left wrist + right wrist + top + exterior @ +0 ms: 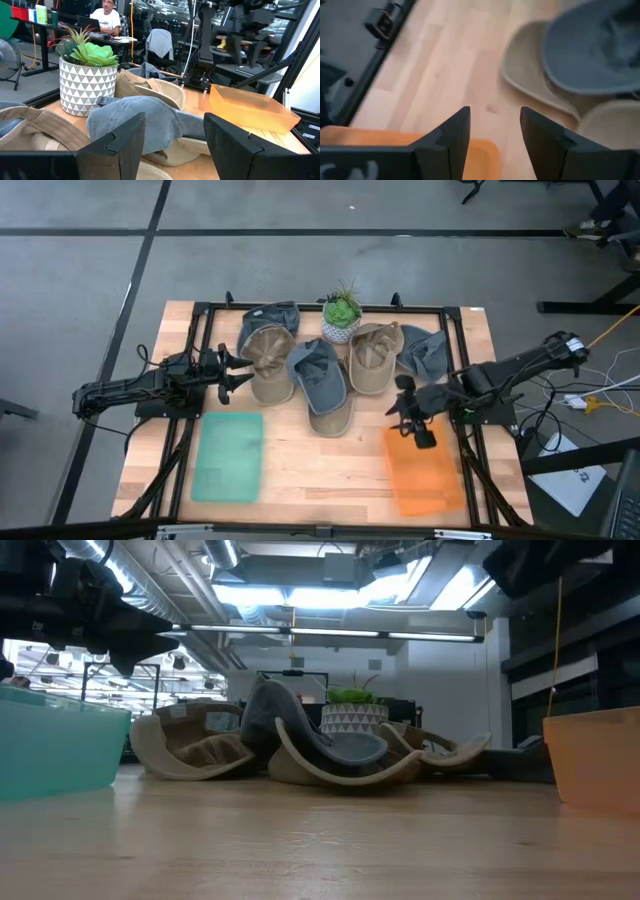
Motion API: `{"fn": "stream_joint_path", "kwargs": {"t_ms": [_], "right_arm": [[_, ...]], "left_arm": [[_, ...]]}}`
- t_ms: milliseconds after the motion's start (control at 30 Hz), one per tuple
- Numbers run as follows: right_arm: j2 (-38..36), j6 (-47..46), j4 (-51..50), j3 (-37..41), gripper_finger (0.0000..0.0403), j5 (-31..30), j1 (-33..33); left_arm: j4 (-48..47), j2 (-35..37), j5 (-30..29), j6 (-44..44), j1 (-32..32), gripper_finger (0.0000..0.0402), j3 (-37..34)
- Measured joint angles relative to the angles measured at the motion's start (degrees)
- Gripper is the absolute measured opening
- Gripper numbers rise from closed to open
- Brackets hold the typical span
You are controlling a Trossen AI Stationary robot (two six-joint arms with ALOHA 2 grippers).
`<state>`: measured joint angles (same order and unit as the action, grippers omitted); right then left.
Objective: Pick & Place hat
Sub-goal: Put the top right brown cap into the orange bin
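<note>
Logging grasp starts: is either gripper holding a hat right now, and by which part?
Nothing is held. The left gripper and the right gripper both have open, empty jaws; the hats lie untouched on the table.

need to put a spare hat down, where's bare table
Bare wood lies between the teal bin and the orange bin, in front of the hats. The back is crowded: hats packed around the potted plant.

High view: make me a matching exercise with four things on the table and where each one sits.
Things:
1. teal bin
2. orange bin
3. potted plant
4. blue-grey cap

Places:
A. far edge, middle
B. near right, below the right gripper
C. near left
D. centre, between two tan caps

Pairs: 1-C, 2-B, 3-A, 4-D
</note>
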<state>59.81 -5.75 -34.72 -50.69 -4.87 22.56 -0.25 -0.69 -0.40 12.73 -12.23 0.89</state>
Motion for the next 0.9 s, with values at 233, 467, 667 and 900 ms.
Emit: {"fn": "stream_joint_path", "kwargs": {"t_ms": [233,467,667,900], "right_arm": [[8.95,-13.48,12.67,-1.38,0.0172,2.67,1.54],[15.37,-35.45,16.00,-1.38,0.0172,2.00,1.54],[19.30,-37.11,17.40,-1.38,0.0172,0.10,1.15],[19.26,-38.17,16.37,-1.38,0.0172,0.96,-2.24]], "left_arm": [[0.00,0.00,0.00,0.01,0.02,0.0198,0.01],[0.00,0.00,0.00,0.01,0.00,0.0198,0.00],[0.00,0.00,0.00,0.01,0.00,0.0198,0.02],[0.00,0.00,0.00,0.01,0.01,0.0198,0.01]]}}
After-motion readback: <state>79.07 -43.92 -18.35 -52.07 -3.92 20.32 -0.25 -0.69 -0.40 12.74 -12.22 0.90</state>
